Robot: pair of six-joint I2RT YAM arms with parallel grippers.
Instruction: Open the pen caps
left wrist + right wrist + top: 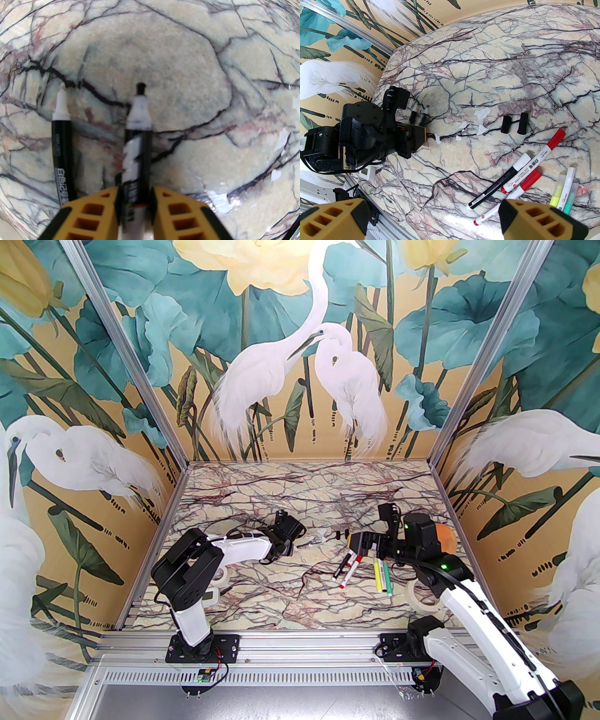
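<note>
pen caps [506, 124] behind markers [530, 164], tape roll [411, 595] right of them

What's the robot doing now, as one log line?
left fingers: shut on uncapped black marker | right fingers: open, near capped markers | black caps: two off, on table

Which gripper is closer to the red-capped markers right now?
Right. The right gripper hovers open close over the red-capped markers, near their capped ends. The left gripper is well off to their left across the table, shut on a black marker.

White-black arms [243, 547], ochre cut-out fingers [93, 211]
</note>
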